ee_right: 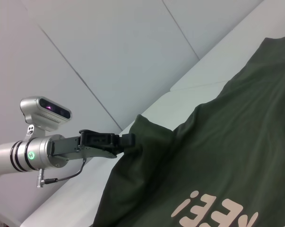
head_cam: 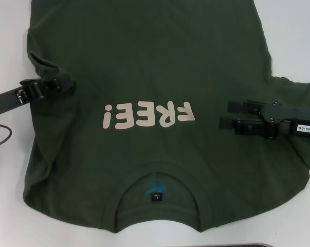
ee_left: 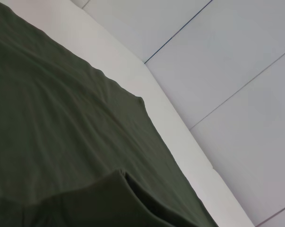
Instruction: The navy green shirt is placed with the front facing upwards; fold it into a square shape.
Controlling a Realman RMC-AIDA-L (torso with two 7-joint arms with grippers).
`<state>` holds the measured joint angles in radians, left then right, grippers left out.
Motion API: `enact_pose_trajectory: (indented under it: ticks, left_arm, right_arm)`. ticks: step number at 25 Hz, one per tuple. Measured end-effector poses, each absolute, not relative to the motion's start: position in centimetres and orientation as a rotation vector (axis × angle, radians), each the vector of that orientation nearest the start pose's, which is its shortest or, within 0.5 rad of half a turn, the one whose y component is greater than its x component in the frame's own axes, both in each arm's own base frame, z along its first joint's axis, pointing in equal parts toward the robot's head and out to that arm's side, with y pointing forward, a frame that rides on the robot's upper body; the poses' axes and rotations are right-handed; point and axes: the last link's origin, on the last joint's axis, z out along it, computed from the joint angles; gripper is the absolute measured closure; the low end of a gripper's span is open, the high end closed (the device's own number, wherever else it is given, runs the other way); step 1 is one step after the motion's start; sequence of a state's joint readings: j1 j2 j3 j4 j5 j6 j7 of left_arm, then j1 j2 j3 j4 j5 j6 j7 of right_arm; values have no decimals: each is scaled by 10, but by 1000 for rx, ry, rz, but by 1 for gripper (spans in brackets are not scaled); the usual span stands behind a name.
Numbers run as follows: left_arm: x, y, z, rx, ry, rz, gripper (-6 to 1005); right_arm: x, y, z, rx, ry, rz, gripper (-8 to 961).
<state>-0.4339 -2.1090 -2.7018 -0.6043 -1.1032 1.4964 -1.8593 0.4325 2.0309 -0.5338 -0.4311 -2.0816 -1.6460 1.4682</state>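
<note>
Two grippers were over the navy green shirt [head_cam: 155, 77], which lay spread front-up on the white surface [head_cam: 5, 31], neck end nearest the robot. Cream "FREE!" lettering [head_cam: 147, 115] sat mid-chest. Ribbed crew neck [head_cam: 157, 198] was at the near edge, small dark neck label [head_cam: 158, 196] with blue print inside it.

Left gripper [head_cam: 62, 83] was at the shirt's left side, by the bunched left sleeve [head_cam: 41, 59]. Seen from the right wrist camera, its jaws were clamped on a raised peak of green cloth [ee_right: 142, 125], fabric tented up off the surface there. The head-mounted-style camera pod on that left arm [ee_right: 43, 111] showed above the wrist, a thin cable hanging under it. Left wrist camera showed only shirt fabric [ee_left: 62, 123] with a folded edge, the white surface edge [ee_left: 133, 71] and pale floor beyond.

Right gripper [head_cam: 231, 114] was over the shirt's right side, just right of the lettering, fingers pointing in toward the chest. Its two dark fingers lay parallel with a wide gap between them, nothing visibly gripped; could not tell if they touched the cloth. A white tag [head_cam: 304, 127] was on that arm. Right sleeve [head_cam: 293, 87] lay behind the arm.
</note>
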Motion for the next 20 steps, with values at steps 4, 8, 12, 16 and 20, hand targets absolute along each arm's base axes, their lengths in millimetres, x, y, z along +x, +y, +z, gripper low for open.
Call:
enact_pose_trajectory:
  ticks: [4, 8, 12, 16, 20]
  left_arm:
    - [-309, 308, 4, -2241, -1515, -940, 982]
    - [-305, 308, 1, -2270, -1514, -930, 969]
    - [-299, 310, -4, -2309, -1506, -915, 957]
    - [-296, 312, -7, -2330, -1498, -907, 906]
    - [-295, 313, -6, -2327, -1493, -908, 740]
  right_arm:
    - [311, 273, -8, -2622, 1144, 862, 73]
    - [311, 274, -8, -2621, 1144, 861, 73]
    - [312, 274, -7, -2619, 1142, 860, 73]
    - [312, 275, -7, -2618, 1141, 858, 73]
    - [311, 275, -6, -2616, 1140, 859, 74]
